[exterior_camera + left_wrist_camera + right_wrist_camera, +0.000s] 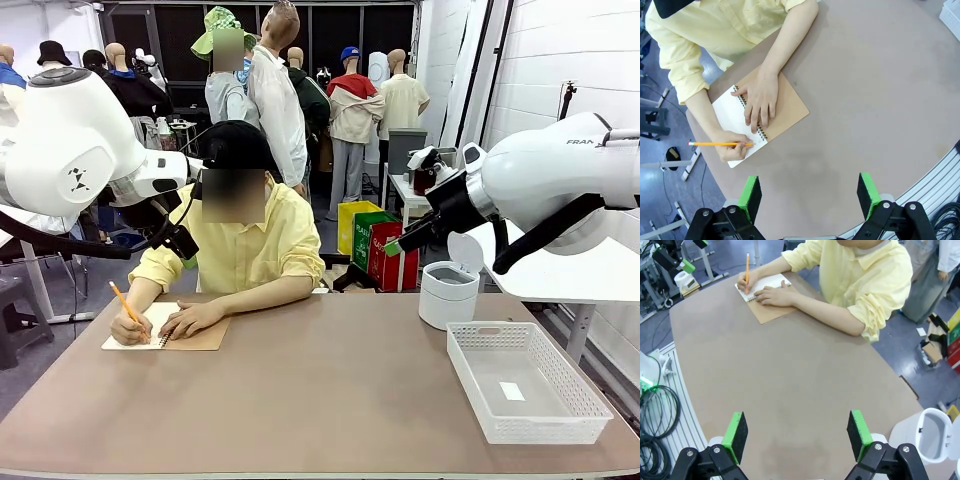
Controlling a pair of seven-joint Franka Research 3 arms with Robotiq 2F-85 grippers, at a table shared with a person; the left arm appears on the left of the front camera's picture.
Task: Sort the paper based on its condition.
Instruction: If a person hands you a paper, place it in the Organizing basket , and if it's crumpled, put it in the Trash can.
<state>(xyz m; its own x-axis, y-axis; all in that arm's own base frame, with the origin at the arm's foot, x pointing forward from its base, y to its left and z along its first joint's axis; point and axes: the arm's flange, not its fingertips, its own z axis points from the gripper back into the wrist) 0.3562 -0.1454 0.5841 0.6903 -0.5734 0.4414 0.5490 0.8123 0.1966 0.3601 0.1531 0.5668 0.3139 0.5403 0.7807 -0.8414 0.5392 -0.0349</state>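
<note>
So, sorting hasn't begun: my left claw and right claw hang wide, empty; the person writes in the notebook. Next I need a sheet.

The white left arm and the white right arm are held raised, one at each side. The black, green-padded left gripper is spread wide and angled downward, with nothing between its jaws; the black, green-padded right gripper is likewise held wide apart and empty.
</note>
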